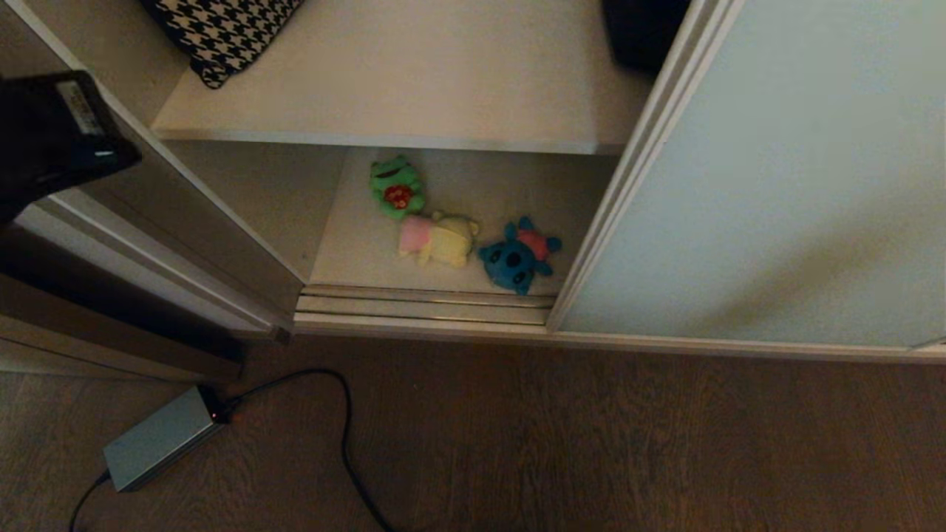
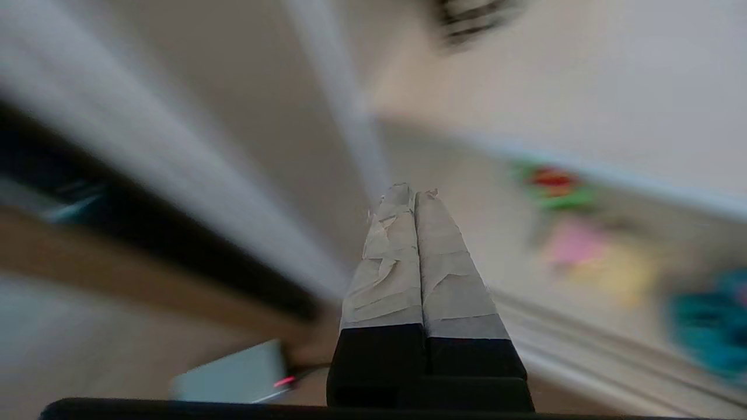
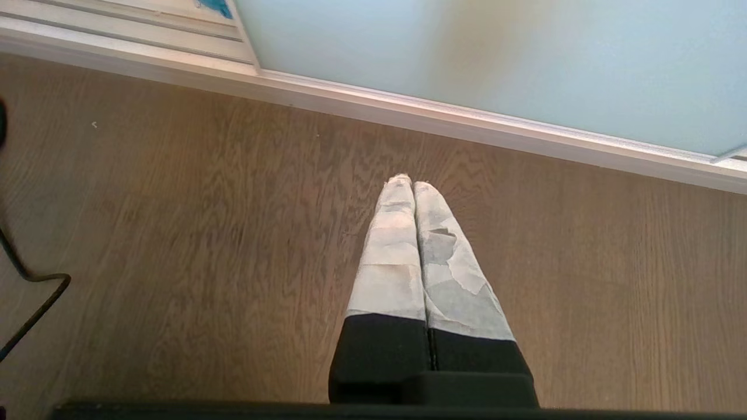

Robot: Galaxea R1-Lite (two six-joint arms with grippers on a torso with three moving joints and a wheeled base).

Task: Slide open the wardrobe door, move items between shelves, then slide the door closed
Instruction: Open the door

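The sliding wardrobe door [image 1: 776,185] of frosted blue-green glass stands slid to the right, leaving the left half of the wardrobe open. On the lower shelf [image 1: 355,251] lie three plush toys: a green one [image 1: 397,186], a pale yellow one with a pink part [image 1: 440,240] and a blue one with a pink back [image 1: 517,255]. The upper shelf [image 1: 414,89] lies above them. My left arm [image 1: 52,133] is raised at the far left, outside the opening. Its gripper [image 2: 414,192] is shut and empty, pointing toward the lower shelf's left side. My right gripper [image 3: 407,182] is shut and empty above the wooden floor.
A houndstooth cloth item [image 1: 222,29] lies at the back left of the upper shelf, and a dark object [image 1: 643,29] sits at its right end. A grey power brick [image 1: 159,437] with a black cable [image 1: 344,443] lies on the floor. The door track [image 1: 421,303] runs along the wardrobe's front.
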